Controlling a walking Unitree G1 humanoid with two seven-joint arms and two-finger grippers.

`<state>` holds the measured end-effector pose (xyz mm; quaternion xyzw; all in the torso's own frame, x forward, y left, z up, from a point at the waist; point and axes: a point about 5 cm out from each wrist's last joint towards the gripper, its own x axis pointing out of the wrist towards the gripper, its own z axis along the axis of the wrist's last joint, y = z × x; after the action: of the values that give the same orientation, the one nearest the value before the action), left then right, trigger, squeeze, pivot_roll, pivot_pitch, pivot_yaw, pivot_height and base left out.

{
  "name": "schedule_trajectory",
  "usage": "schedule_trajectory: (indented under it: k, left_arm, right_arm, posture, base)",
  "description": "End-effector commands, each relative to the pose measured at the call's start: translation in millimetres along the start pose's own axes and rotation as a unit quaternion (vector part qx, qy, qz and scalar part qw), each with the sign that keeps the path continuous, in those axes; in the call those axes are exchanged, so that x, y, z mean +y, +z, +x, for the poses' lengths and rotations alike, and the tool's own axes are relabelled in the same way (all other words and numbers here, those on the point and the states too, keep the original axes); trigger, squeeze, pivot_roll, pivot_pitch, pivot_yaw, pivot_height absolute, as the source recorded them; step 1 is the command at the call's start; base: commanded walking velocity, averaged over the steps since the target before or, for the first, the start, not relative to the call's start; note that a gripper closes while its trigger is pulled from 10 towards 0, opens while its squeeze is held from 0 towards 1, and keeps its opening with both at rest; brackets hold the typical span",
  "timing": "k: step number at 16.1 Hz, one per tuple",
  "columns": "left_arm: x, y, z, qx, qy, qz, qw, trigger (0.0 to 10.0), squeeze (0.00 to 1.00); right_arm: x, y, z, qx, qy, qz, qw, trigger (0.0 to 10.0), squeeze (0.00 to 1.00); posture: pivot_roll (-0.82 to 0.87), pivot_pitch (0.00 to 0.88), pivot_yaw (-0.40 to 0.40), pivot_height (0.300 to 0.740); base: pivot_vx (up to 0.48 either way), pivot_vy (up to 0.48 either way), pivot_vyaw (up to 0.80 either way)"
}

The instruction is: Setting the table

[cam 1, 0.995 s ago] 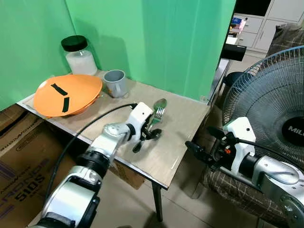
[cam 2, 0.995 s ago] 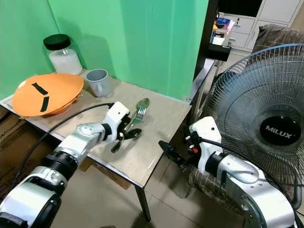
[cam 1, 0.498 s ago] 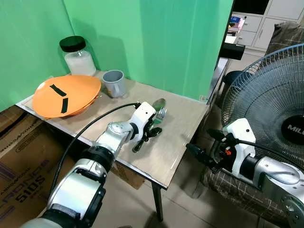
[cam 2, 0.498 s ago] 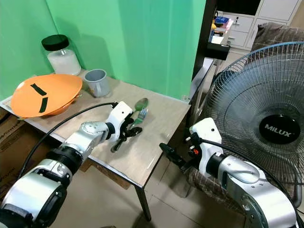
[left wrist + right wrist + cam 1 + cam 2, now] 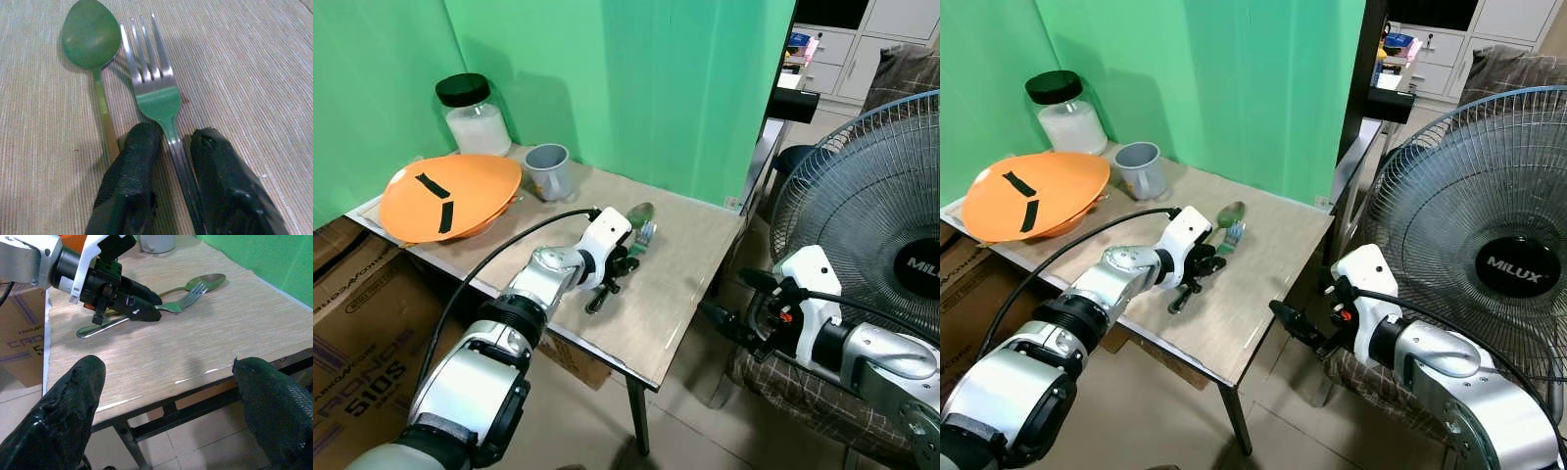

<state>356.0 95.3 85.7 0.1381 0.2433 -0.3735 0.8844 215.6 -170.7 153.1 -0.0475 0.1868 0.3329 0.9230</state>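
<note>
Left gripper [image 5: 168, 156] stood open around the fork [image 5: 154, 93] on the table [image 5: 695, 245]; right gripper [image 5: 166, 406] hung spread wide off the table's edge.

The head views took in the fan [image 5: 871, 225], the orange plate [image 5: 450, 194], the jar [image 5: 475, 116] and the grey cup [image 5: 549, 170] at the table's far left, while the left wrist view showed the black fingers [image 5: 132, 171] to either side of the fork's handle. Fork and spoon [image 5: 93, 44] lay flat on the table's middle, just beside each other, long axes parallel, tines and bowl pointing away from the robot toward the green wall [image 5: 636, 88].
</note>
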Motion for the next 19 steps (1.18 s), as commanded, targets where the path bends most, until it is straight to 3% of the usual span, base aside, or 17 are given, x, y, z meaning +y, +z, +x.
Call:
schedule_trajectory:
  k: [1,8,13,16,18,19]
  left_arm:
    - [2.1,2,-0.5,0.003,-0.003,0.0,1.0,0.0,0.0]
    - [3.1,3,-2.2,0.011,-0.021,-0.002,1.0,0.0,0.0]
    - [10.7,11,-7.1,-0.011,-0.011,-0.003,1.0,0.0,0.0]
    - [18.1,30,-18.7,-0.073,-0.019,-0.008,0.997,0.0,0.0]
    - [15.5,45,-30.9,-0.133,-0.038,-0.017,0.99,0.0,0.0]
    - [8.4,55,-41.3,-0.182,-0.061,-0.022,0.981,0.0,0.0]
  right_arm:
    - [-0.7,4,-1.3,-0.003,0.002,-0.007,1.0,10.0,0.0]
    - [-2.4,1,0.5,0.002,-0.006,-0.007,1.0,10.0,0.0]
    - [-4.3,3,3.1,-0.003,-0.012,-0.01,1.0,10.0,0.0]
    - [-7.3,7,3.9,-0.018,-0.032,-0.012,0.999,10.0,0.0]
    - [-9.3,11,5.4,-0.038,-0.053,0.0,0.998,10.0,0.0]
    - [-9.3,12,6.5,-0.049,-0.065,0.005,0.997,10.0,0.0]
  posture:
    - [-0.09,0.0,0.092,0.74]
    - [-0.08,0.0,0.091,0.74]
    - [-0.08,0.0,0.089,0.74]
    - [-0.07,0.0,0.094,0.74]
    - [-0.07,0.0,0.095,0.74]
    - [-0.06,0.0,0.095,0.74]
  base:
    - [0.0,0.0,0.0]
    - [0.0,0.0,0.0]
    - [0.0,0.0,0.0]
    - [0.0,0.0,0.0]
    - [0.0,0.0,0.0]
    - [0.0,0.0,0.0]
